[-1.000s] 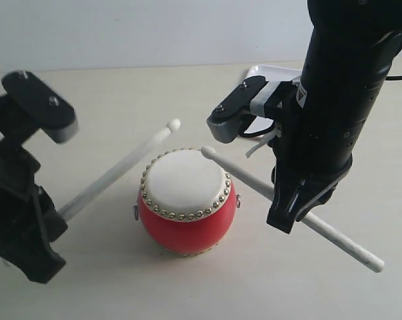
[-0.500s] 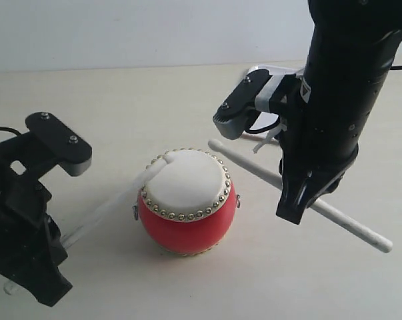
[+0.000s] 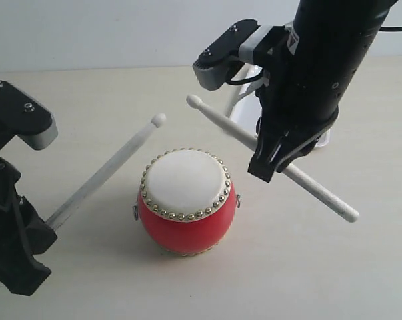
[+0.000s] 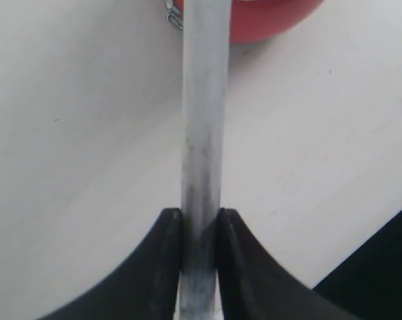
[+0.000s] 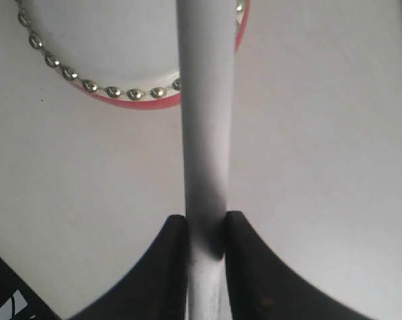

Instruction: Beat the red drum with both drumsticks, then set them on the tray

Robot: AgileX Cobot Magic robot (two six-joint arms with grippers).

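The red drum (image 3: 186,230) is gleaming glossy red, its drumhead (image 3: 185,180) showing cream-white inside a ring of brass-coloured studs (image 3: 181,216). Either side of the drum, the left drumstick (image 3: 107,168) and right drumstick (image 3: 224,123) are showing pale cream against the black left gripper (image 4: 201,227) and black right gripper (image 5: 206,230). Behind the drum, the tray (image 3: 324,139) is showing white.

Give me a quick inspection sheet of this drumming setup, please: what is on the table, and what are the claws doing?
Surface: pale table, bare around the drum.
Job's things: red drum upright mid-table; left drumstick and right drumstick, tips clear of the drumhead; white tray mostly hidden behind the right arm.
Clutter: nothing seen.
Grippers: left gripper shut on left drumstick; right gripper shut on right drumstick.
Cables: black cable at the right arm.
Surroundings: plain pale wall.
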